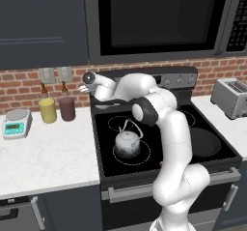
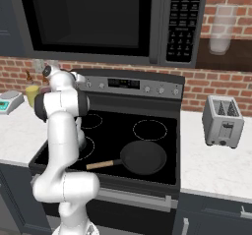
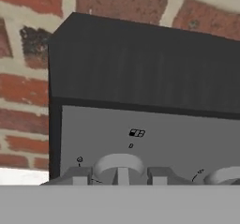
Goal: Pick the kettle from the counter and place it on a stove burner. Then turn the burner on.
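Silvery-grey mottled kettle (image 1: pixel 128 143) sits on the large white-ringed burner (image 1: pixel 144 153) of the black glass cooktop. The gripper (image 3: pixel 119 177), fingers apart, straddles a grey round stove knob (image 3: pixel 118 164) dead ahead on the control panel; the turn comes next.

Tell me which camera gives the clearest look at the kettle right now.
The left base view: the kettle stands in plain sight on the stove burner, wire handle, lid and spout all visible, left of the arm. In the right base view the arm's white links cover that front-left burner. The hand view faces the stove's control panel and a knob.
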{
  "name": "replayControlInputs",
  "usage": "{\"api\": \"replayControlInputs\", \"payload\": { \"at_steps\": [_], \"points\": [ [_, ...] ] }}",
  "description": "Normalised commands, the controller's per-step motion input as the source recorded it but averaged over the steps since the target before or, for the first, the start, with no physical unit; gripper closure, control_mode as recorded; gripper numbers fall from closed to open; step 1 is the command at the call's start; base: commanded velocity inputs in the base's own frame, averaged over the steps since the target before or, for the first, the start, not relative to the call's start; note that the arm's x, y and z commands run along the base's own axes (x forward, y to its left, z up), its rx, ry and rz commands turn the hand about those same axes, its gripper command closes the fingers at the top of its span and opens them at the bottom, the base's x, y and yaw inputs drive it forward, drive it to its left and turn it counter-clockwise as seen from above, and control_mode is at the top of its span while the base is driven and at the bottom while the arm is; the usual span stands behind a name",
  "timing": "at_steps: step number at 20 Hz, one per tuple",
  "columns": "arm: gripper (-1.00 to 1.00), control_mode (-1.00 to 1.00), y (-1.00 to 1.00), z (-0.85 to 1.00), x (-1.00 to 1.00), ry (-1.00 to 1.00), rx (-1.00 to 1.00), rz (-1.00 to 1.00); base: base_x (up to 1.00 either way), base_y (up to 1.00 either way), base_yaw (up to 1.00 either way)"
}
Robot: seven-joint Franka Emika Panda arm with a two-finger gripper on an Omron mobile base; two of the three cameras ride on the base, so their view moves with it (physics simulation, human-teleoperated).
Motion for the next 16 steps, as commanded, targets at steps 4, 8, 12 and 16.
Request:
{"api": "replayControlInputs", "payload": {
  "at_steps": [4,8,12,16],
  "points": [
    [1.0,-1.0,0.07,0.0,0.0,0.0,-0.3,0.15,0.0,0.0,0.0],
    [1.0,-1.0,0.06,0.0,0.0,0.0,-0.31,0.14,0.0,0.0,0.0],
    [1.0,-1.0,0.0,0.0,-0.01,0.0,-0.28,0.14,0.0,0.0,0.0],
    [1.0,-1.0,0.0,0.0,-0.05,0.0,-0.27,0.16,0.0,0.0,0.0]
  ]
}}
